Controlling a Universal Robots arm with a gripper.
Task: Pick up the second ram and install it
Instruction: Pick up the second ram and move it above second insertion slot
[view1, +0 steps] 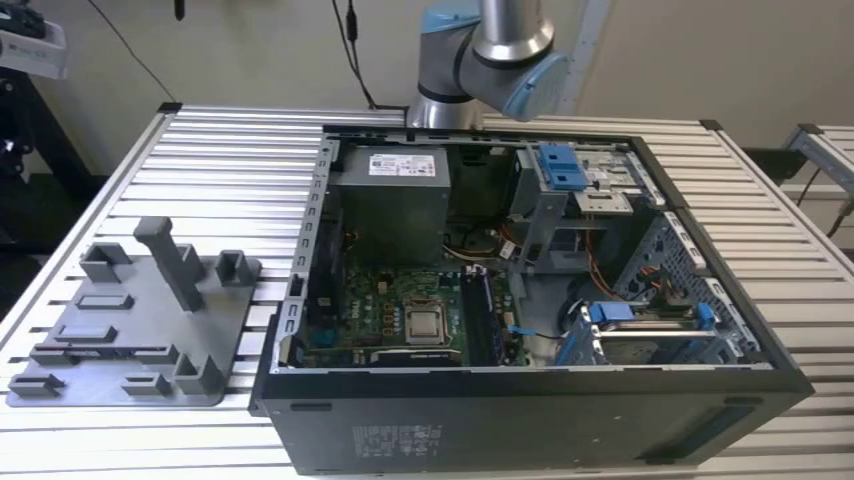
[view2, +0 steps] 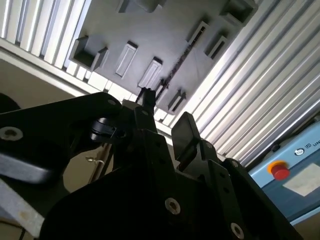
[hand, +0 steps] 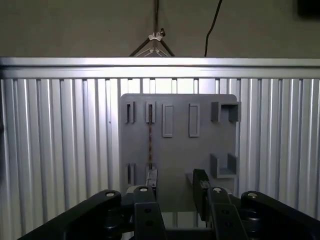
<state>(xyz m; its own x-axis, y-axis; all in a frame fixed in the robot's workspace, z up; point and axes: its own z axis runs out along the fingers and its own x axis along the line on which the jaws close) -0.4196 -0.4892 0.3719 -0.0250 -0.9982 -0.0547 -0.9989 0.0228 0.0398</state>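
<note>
A ribbed aluminium table (view1: 200, 150) carries an open black metal computer case (view1: 534, 430) and a matte grey plastic tray (hand: 180, 150) of slots and posts. The second ram (hand: 150, 140) stands on edge between two short slotted tray holders. Seen edge-on, it is a thin dark strip flecked with brown. The black gripper (hand: 175, 176) hovers above with its jaws spread apart and nothing between them.
</note>
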